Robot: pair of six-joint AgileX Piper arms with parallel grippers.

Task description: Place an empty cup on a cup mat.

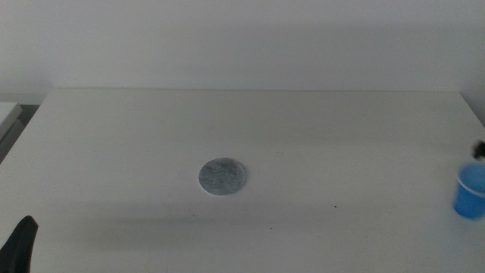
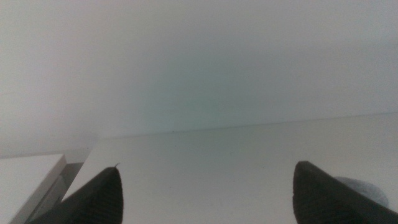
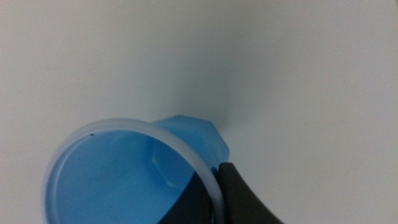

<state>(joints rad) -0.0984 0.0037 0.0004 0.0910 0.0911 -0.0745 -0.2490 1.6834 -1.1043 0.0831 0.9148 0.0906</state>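
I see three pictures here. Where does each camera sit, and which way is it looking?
Middle view: high, facing forward and down over the white table; round mottled grey mat, small bright blue tapered cup at the right edge, left pincer at the bottom corner.
Left wrist view: on the left arm, looking across the table; open dark pincer.
Right wrist view: on the right arm, looking into the cup; one jaw over its rim.
Shared: cup, mat edge.
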